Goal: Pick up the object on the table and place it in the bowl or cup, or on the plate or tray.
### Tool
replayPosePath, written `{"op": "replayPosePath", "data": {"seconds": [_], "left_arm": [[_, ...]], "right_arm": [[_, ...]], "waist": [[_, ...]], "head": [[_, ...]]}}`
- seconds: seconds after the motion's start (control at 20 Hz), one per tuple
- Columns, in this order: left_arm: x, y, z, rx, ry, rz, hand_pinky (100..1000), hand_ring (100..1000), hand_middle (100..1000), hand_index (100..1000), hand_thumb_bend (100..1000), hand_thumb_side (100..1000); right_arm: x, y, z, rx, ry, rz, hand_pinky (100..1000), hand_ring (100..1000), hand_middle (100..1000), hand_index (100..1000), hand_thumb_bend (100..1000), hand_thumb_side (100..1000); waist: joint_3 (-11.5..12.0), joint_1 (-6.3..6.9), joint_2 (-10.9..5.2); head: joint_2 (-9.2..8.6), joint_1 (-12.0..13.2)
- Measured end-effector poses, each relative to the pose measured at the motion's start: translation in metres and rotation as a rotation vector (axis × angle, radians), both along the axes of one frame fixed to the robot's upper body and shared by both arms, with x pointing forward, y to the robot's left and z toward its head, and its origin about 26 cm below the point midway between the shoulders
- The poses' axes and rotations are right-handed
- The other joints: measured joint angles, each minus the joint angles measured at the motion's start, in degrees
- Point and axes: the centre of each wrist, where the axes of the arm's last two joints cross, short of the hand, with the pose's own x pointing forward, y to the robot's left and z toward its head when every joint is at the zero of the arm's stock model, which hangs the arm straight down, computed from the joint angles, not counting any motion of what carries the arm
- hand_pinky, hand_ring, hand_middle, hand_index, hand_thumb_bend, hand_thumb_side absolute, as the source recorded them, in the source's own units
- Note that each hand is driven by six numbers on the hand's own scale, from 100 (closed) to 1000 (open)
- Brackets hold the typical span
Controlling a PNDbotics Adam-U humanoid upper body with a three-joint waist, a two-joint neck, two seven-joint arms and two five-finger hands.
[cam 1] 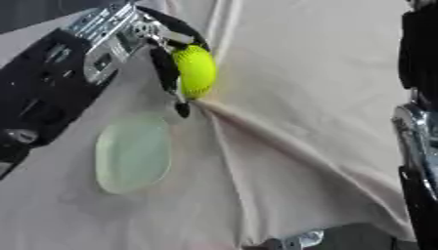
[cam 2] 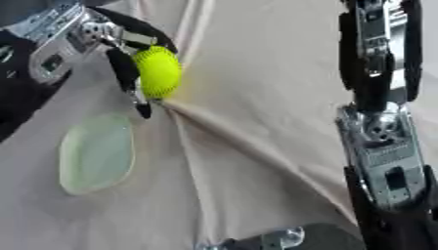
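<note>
A cream-coloured tablecloth (cam 1: 308,97) covers the whole table and is the largest thing in sight, gathered into long ridged folds that fan out from a point just under the ball and run toward the lower right and up toward the far edge. The robot's left arm (cam 1: 51,83), black with silver plates, comes in from the upper left, and its left hand (cam 1: 167,58) has black fingers curled round the near and upper sides of the ball, one dark fingertip reaching down to the cloth just below it. The right arm (cam 2: 385,146), black and silver, runs down the right side of the right eye view, well apart from the ball; whether its hand is open or closed cannot be told. A pale green translucent plate (cam 1: 133,154), square with rounded corners, lies flat on the cloth below and to the left of the ball, near the left hand yet not touching it. The ball (cam 1: 197,71) is bright yellow-green, round, with a faint curved seam across its face like a tennis ball; it is held in the left hand at the head of the folds, beside the plate and not on it. No writing or label can be read on anything
</note>
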Motion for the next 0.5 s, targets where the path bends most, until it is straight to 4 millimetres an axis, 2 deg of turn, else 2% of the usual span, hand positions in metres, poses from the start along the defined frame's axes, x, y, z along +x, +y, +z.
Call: {"op": "replayPosePath", "data": {"seconds": [0.15,0.2,0.25,0.4,0.5], "left_arm": [[0.0022,0.0053,-0.0015,0.037,-0.008,0.012,511,767,1000,1000,935,345],[0.0023,0.0059,-0.0016,0.05,-0.012,0.012,420,711,1000,1000,937,336],[0.0022,0.0058,-0.0015,0.061,-0.018,0.011,357,665,972,958,931,328],[-0.0007,0.0021,0.0013,0.087,-0.044,0.0,200,546,796,762,915,338],[-0.0047,-0.0014,0.0036,0.097,-0.066,-0.013,159,505,749,700,906,362]], "right_arm": [[0.0,0.0,-0.0001,0.0,0.0,0.0,661,955,929,1000,100,913],[0.0,-0.0001,-0.0002,0.0,0.001,0.0,661,955,928,1000,100,913],[0.0,-0.0001,-0.0002,0.0,0.001,0.0,661,956,928,1000,100,913],[0.0,-0.0001,-0.0002,0.0,0.001,0.0,661,956,928,1000,100,913],[0.0,-0.0002,-0.0003,0.0,0.001,-0.001,661,956,928,1000,100,914]], "waist": [[0.05,-0.01,-0.02],[0.07,-0.01,-0.02],[0.12,-0.02,-0.02],[0.18,-0.03,0.02],[0.23,-0.06,0.17]], "head": [[0.0,-0.01],[0.0,-0.01],[0.0,-0.01],[0.0,-0.03],[0.0,-0.21]]}}
